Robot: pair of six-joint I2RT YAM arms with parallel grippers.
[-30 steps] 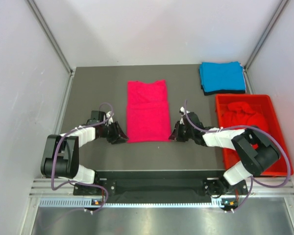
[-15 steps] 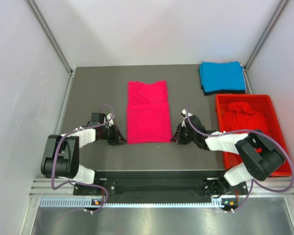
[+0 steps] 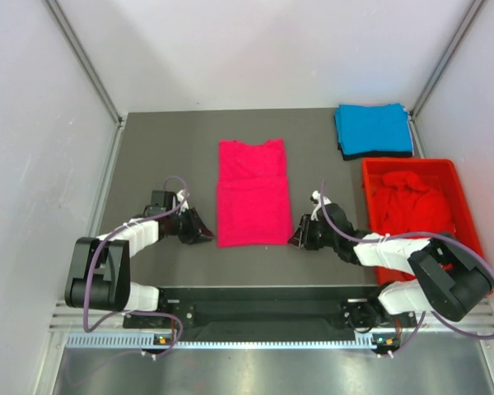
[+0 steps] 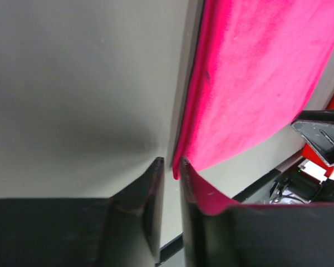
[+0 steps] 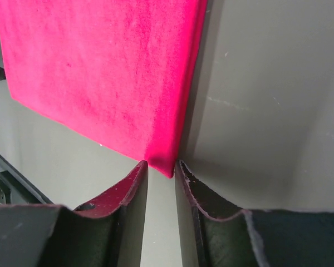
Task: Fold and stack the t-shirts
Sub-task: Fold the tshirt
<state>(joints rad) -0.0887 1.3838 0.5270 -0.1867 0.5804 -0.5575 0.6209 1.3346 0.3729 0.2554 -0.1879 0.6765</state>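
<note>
left hand (image 4: pixel 170 164), right hand (image 5: pixel 161 164) slightly apart at pink t-shirt (image 3: pixel 251 197) near corners; shirt tugged nearer, released; next fold pending.

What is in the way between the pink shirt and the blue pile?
Nothing visible. Only bare table lies between the pink shirt and the blue pile; the red crate sits off to the side, just in front of the pile.

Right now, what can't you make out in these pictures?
- Top view: how many red shirts fill the crate; they're heaped.
- Top view: the dark layer under the blue shirt; only its edge shows.
- Wrist views: most of the pink shirt, cut off by the frame.
</note>
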